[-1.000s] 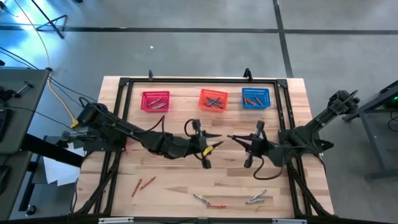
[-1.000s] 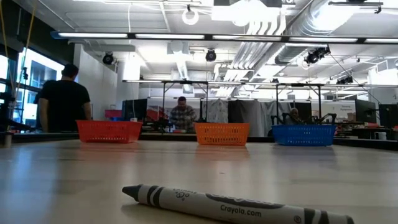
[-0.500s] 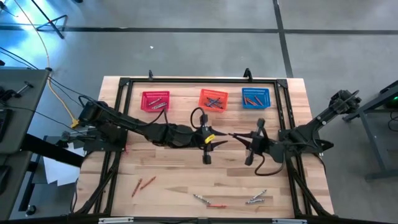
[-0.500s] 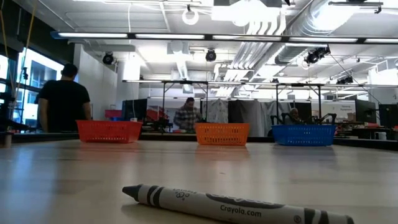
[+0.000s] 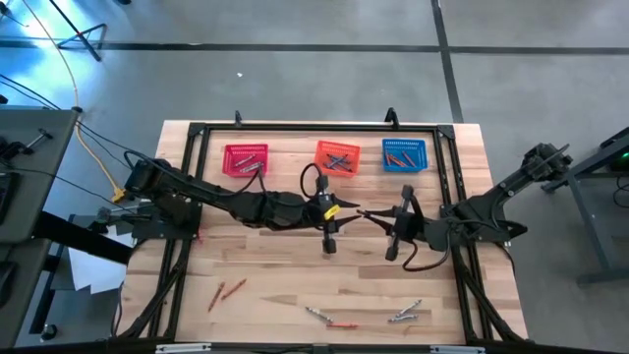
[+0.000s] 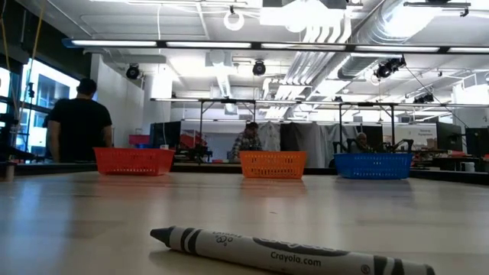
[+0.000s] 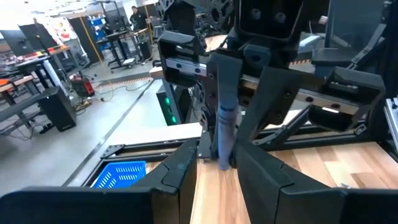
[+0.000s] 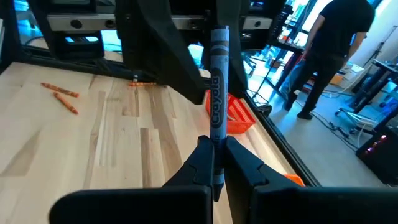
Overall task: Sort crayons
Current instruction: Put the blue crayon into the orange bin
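The right end effector pinches one grey crayon (image 8: pixel 217 99) mid-table — baskets (image 5: pixel 337 156) well apart.

Three baskets (image 5: pixel 338 157), two arms (image 5: pixel 246 205)

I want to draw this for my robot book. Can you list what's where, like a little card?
Right hand: shut on a bluish-grey crayon, over the table's middle
Left hand: at that crayon's other end, facing the right hand
Baskets: red basket, orange basket, blue basket, in a row at the far edge, crayons in each
Loose crayons: red-orange pair front left; mixed crayons along the front edge
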